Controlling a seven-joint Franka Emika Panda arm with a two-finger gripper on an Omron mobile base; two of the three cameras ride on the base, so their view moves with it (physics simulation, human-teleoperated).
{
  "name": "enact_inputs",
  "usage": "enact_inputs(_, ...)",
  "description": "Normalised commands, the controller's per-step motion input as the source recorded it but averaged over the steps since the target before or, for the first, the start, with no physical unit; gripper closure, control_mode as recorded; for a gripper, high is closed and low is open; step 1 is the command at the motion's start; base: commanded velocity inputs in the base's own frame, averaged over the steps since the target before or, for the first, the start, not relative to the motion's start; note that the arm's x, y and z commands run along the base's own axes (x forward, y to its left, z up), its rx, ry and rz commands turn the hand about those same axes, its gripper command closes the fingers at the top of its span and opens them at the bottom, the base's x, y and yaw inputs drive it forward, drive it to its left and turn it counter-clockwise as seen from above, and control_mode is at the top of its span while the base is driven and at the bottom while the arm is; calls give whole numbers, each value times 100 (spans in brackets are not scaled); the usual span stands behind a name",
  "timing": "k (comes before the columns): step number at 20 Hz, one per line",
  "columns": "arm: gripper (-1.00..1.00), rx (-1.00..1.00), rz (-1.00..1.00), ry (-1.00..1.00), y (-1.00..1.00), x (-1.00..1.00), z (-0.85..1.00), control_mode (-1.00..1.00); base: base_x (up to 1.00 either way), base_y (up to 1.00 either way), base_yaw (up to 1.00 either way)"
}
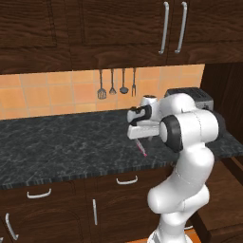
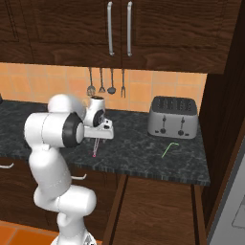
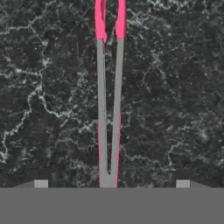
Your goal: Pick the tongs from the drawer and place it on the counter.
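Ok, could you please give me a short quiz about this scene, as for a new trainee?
1. True or false: the gripper is shut tight on the tongs.
2. Which appliance stands on the counter? A kettle, B toaster, C blender.
3. How many utensils hang on the tiled wall?
Key: 1 false, its fingertips stand wide apart on either side of the tongs; 2 B; 3 four.
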Motion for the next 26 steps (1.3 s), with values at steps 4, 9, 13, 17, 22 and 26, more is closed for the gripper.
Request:
enact_inputs(4, -100, 0, -4, -22, -14, -100, 41, -100, 0, 0, 0)
enact_inputs(9, -100, 0, -7, -5, 4, -89, 68, -100, 0, 0, 0)
enact_inputs(13, -100, 0, -5, 0, 35, -71, 73, -100, 0, 0, 0)
enact_inputs(17, -100, 0, -3, 0, 19, -53, 80, -100, 0, 0, 0)
enact_inputs(22, -100, 0, -9, 0, -8, -15, 82, -100, 0, 0, 0)
enact_inputs(26, -100, 0, -13, 0, -10, -14, 86, -100, 0, 0, 0)
